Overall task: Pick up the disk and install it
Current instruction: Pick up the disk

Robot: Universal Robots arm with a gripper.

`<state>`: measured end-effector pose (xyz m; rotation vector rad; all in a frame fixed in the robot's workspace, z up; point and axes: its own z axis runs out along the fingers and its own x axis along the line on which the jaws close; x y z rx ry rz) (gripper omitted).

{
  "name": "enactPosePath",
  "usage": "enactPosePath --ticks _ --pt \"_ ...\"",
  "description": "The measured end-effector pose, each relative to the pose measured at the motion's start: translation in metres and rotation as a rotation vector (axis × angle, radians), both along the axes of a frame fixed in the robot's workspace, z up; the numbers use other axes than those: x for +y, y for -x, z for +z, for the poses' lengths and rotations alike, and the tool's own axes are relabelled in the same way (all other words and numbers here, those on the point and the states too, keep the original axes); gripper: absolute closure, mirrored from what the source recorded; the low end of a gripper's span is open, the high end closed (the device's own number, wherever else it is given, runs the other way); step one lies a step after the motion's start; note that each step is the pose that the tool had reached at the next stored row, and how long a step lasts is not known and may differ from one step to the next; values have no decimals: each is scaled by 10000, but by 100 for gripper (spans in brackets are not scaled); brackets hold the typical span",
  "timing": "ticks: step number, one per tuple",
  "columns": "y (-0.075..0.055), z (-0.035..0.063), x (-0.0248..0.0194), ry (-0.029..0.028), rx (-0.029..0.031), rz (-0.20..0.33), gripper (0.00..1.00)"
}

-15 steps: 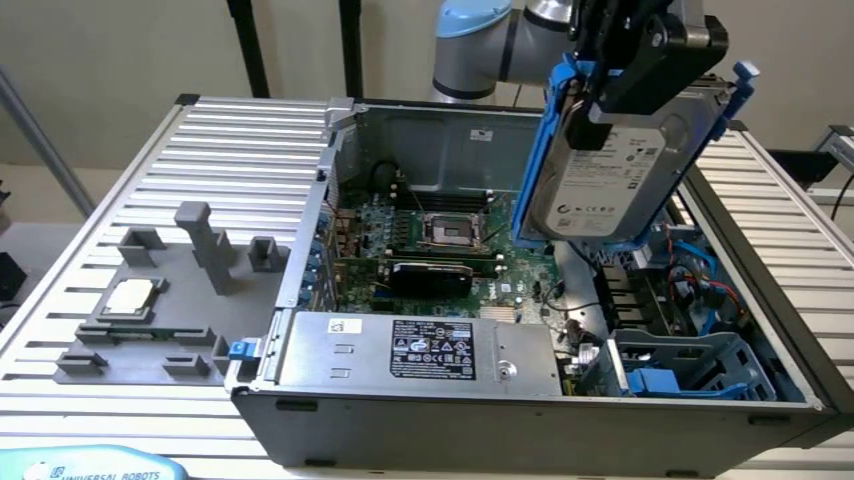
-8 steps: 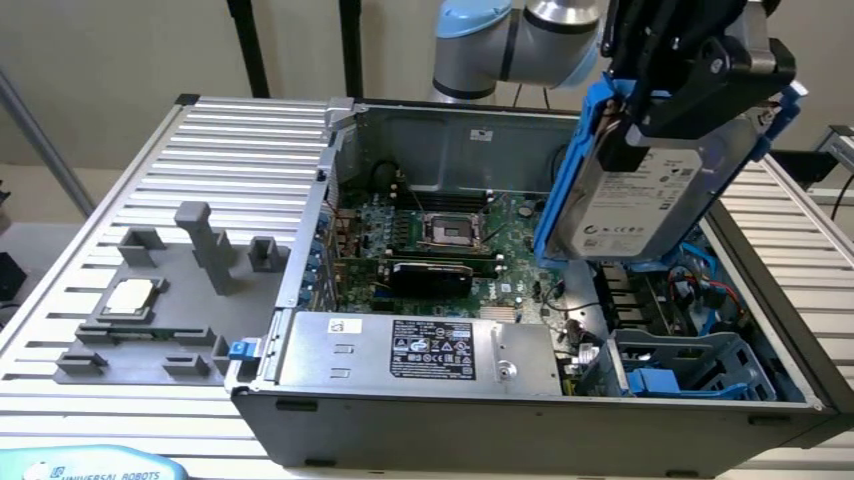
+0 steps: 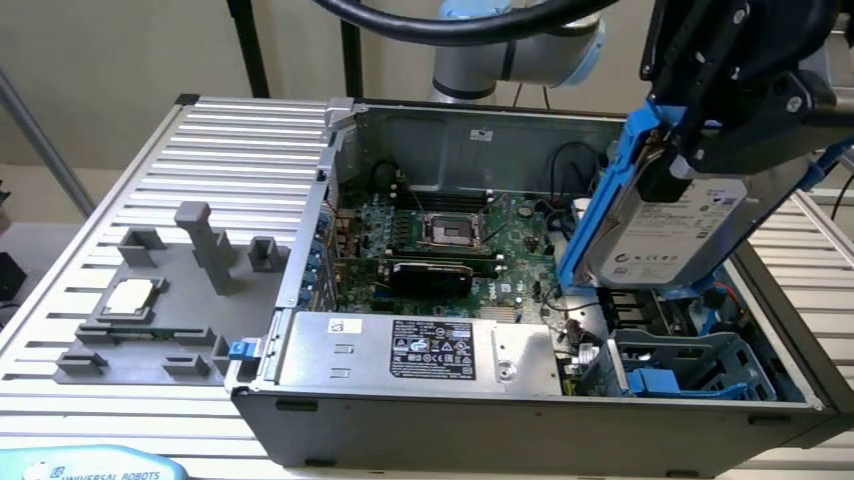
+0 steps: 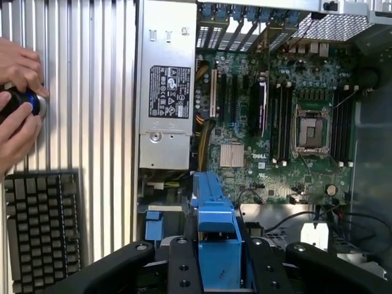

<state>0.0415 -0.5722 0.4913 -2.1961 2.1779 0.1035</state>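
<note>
The disk (image 3: 667, 225), silver-grey with a white label and blue side rails, hangs tilted on edge above the side of the open computer case (image 3: 534, 420) on the exterior view's right. My gripper (image 3: 707, 140) is shut on its upper end. In the wrist view the disk's blue rail (image 4: 211, 208) runs out from between the black fingers (image 4: 138, 263) of my gripper (image 4: 217, 272), over the case interior. Below the disk, inside the case, sits a blue drive bay (image 3: 687, 370).
The case holds a green motherboard (image 3: 441, 240) and a silver power supply (image 3: 414, 350) with a black label. A grey fixture (image 3: 147, 310) with a small silver chip sits on the ribbed table. A person's hands (image 4: 15, 104) hold a dark object above a keyboard (image 4: 40, 233).
</note>
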Motion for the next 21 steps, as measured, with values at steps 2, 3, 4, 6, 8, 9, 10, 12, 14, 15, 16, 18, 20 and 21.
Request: enactPosePath --ticks 2,3,4,6,8,9,10,12,14,15,16,18,20,21 --pt "-38 -4 -67 1 0 0 67" --pt "-60 -7 -100 0 0 0 67" --pt "-82 -10 -131 1 0 -1 67" --pt "-137 -20 -185 2 0 -1 67" --pt "-210 -41 -227 0 0 0 67" --pt "-252 -54 -242 1 0 0 67" --pt "-296 -70 -252 0 0 -1 67" --pt "-386 -104 -266 -1 0 0 67" --pt "-478 -133 -273 0 1 -1 67" --pt "-511 -143 -275 0 6 0 67" --pt "-538 -153 -275 0 16 0 67" --pt "-562 -159 -275 2 27 0 67" --pt "-561 -160 -275 3 32 -2 67" --pt "-561 -160 -275 2 32 -2 67"
